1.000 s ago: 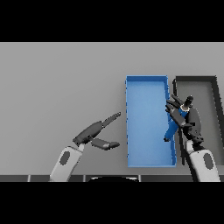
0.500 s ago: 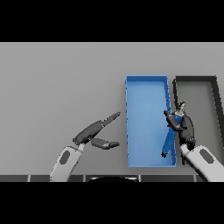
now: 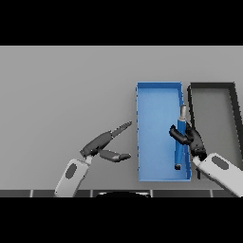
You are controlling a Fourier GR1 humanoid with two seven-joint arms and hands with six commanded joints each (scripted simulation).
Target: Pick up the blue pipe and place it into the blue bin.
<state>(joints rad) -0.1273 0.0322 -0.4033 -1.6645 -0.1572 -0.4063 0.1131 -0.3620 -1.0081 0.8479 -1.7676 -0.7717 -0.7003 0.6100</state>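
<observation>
Over blue bin (image 3: 154, 114), right hand (image 3: 191, 138) curled round blue pipe (image 3: 180, 137), left hand (image 3: 105, 144) spread open.

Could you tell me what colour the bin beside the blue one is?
Black bin, seen in the head view.

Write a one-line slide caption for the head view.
Right hand grips the blue pipe over the blue bin; left hand open beside it.

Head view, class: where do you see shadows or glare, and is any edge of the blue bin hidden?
Head view: lighting is flat, with no glare on the grey table; the blue bin shows only faint shading inside its walls; the right hand, fingers curled round the blue pipe, hides part of its right edge.
</observation>
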